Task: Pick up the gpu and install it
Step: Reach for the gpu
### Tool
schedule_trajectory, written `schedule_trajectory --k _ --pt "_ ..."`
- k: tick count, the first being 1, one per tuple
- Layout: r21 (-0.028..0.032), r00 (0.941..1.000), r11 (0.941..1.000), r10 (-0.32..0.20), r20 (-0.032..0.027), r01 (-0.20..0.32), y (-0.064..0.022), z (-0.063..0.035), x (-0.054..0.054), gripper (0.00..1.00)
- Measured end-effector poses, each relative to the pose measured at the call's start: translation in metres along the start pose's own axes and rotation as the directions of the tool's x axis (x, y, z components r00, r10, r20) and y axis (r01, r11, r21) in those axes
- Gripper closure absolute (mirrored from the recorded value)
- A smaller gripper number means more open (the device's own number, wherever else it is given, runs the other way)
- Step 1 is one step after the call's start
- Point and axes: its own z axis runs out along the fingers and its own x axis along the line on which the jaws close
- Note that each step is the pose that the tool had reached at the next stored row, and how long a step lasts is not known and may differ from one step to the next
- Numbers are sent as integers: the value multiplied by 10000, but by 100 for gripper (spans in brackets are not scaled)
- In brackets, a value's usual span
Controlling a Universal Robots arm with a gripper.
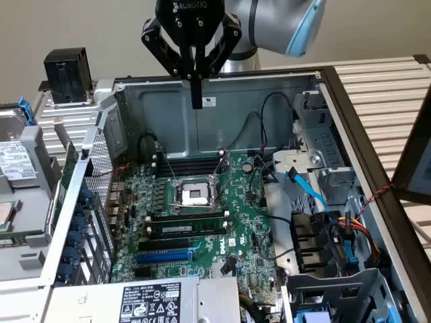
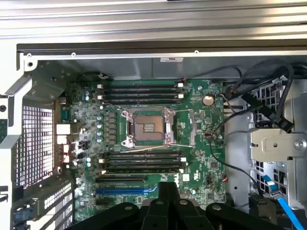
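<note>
Up high, a clenched, empty gripper; below, an open computer case with green motherboard, on a slatted worktop.

A pale slatted bench carries the open computer case, which lies on its side directly beneath the gripper, while a black box stands beyond the case on the gripper's far side towards the exterior view's left.
</note>
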Motion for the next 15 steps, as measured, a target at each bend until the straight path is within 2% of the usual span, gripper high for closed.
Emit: schedule_trajectory --k 12,15 --pt "1 10000 10000 0 0 0 -4 0 2 89" --pt "1 10000 10000 -1 0 1 -9 -2 60 89"
